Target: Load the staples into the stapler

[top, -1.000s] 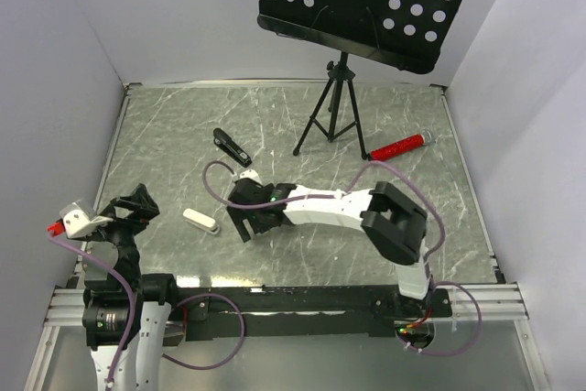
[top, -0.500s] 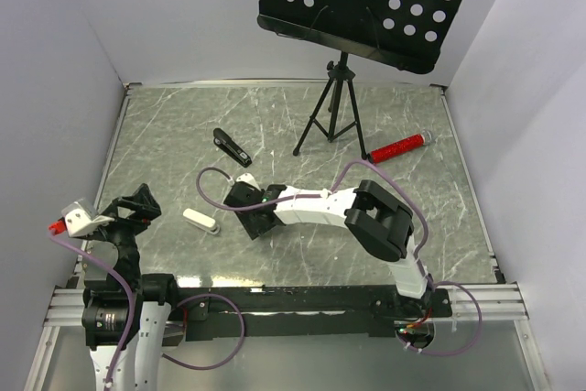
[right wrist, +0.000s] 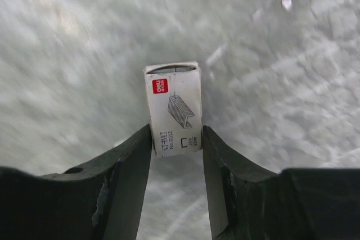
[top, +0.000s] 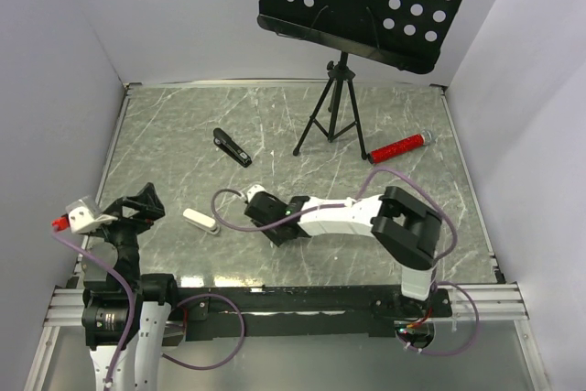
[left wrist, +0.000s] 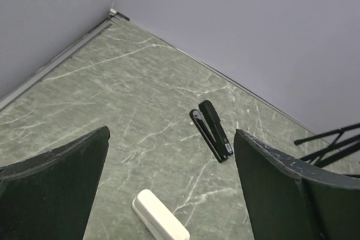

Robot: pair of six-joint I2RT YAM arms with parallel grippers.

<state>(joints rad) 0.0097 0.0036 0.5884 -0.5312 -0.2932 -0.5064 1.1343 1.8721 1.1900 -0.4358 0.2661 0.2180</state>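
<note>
The black stapler (top: 232,146) lies closed at the table's back left, and it shows again in the left wrist view (left wrist: 212,130). My right gripper (right wrist: 176,134) is shut on a small white box (right wrist: 173,108) printed with a staple drawing and a red logo. Both fingers press its lower sides while the table behind it looks blurred. From above, the right gripper (top: 277,231) points down at mid-table and the box is hidden under it. The staples themselves are not in view. My left gripper (left wrist: 171,139) hangs open and empty over the near left (top: 137,203).
A white oblong case (top: 200,219) lies between the two arms, just ahead of the left fingers (left wrist: 159,217). A black tripod (top: 331,116) carrying a perforated music stand stands at the back. A red cylinder (top: 399,146) lies to its right.
The right jaws have closed from wide open onto the white box. The right wrist has shifted right and towards the near edge. The left arm has barely moved.
</note>
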